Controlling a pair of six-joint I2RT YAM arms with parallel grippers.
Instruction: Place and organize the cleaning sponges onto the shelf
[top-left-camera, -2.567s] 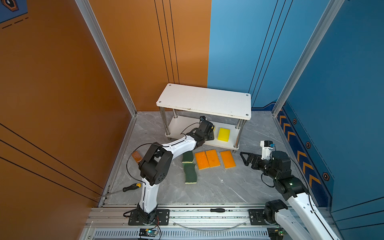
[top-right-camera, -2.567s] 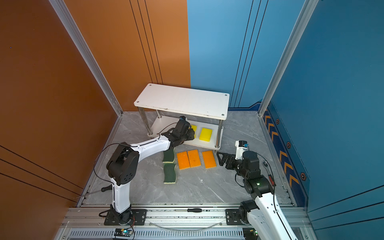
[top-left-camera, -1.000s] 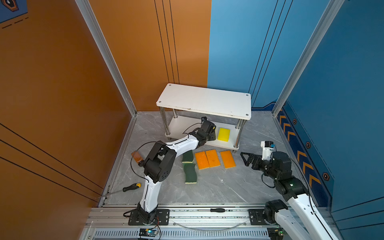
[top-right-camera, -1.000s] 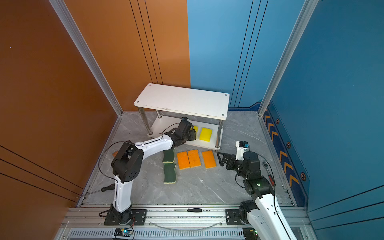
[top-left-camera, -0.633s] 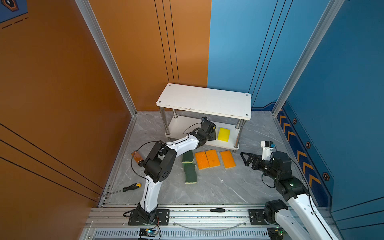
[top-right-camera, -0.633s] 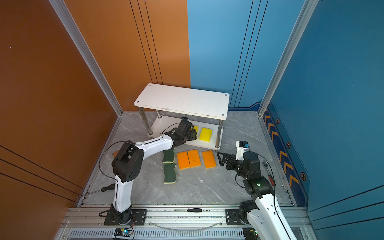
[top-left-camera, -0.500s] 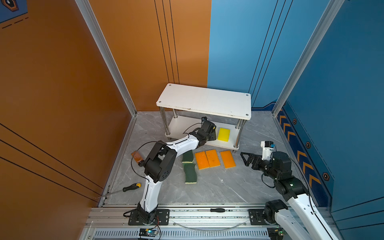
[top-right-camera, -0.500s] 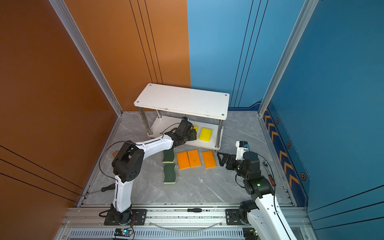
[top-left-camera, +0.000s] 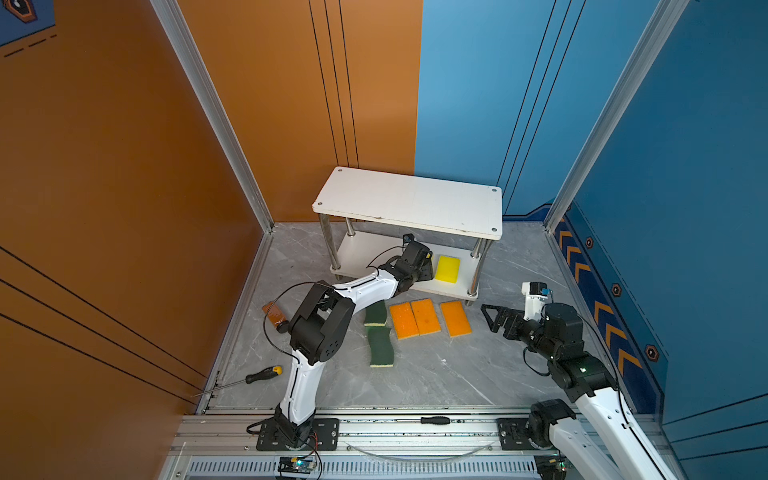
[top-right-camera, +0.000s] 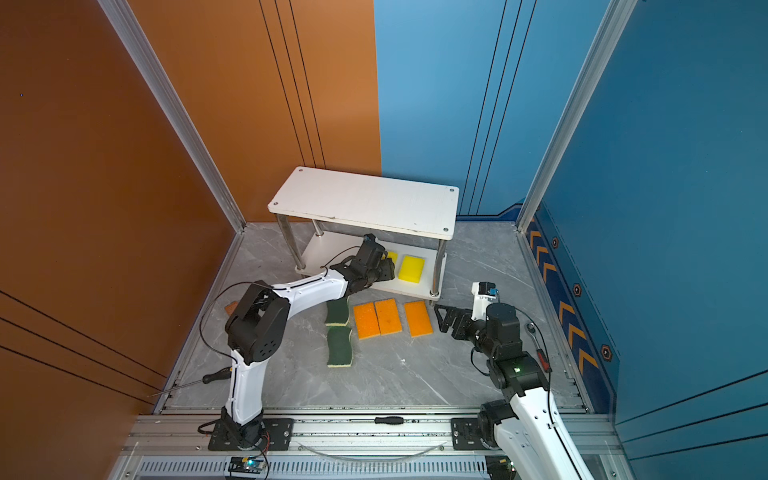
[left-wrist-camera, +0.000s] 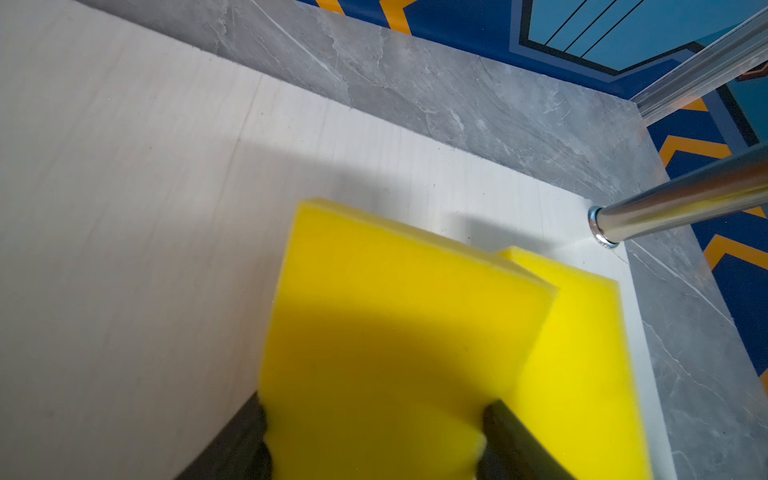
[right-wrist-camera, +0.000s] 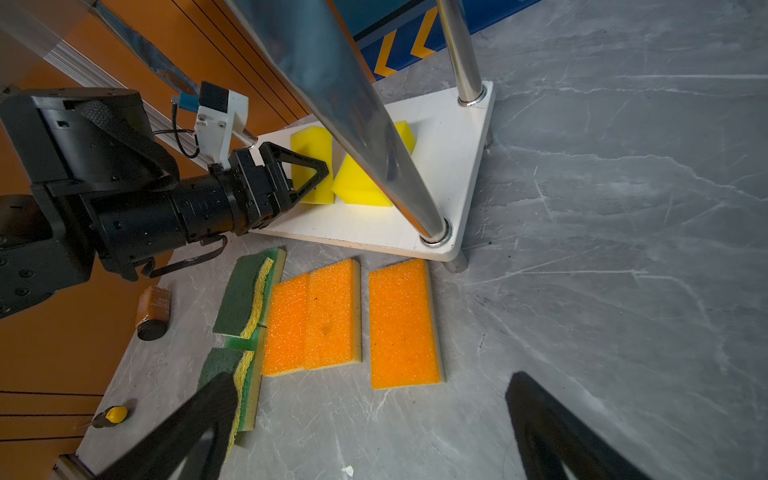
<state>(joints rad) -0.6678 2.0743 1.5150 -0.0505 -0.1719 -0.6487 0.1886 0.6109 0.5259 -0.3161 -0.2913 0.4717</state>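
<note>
The shelf (top-left-camera: 409, 199) stands at the back, and its lower board (top-left-camera: 365, 253) carries a yellow sponge (top-left-camera: 447, 269) near the right post. My left gripper (top-left-camera: 426, 266) reaches under the top board. In the left wrist view it (left-wrist-camera: 374, 415) is part open around a second yellow sponge (left-wrist-camera: 395, 332), which lies on the board against the first (left-wrist-camera: 582, 353). Three orange sponges (top-left-camera: 426, 316) and two dark green wavy ones (top-left-camera: 381, 347) lie on the floor before the shelf. My right gripper (top-left-camera: 492, 318) hovers open to the right of the orange ones, holding nothing.
A yellow-handled screwdriver (top-left-camera: 262, 374) and a small brown bottle (top-left-camera: 274, 313) lie by the left wall. A black tool (top-left-camera: 434, 419) rests on the front rail. The shelf's metal posts (right-wrist-camera: 465, 54) stand close to both grippers.
The left gripper has edged slightly deeper onto the lower board with the yellow sponge. The right arm has not moved.
</note>
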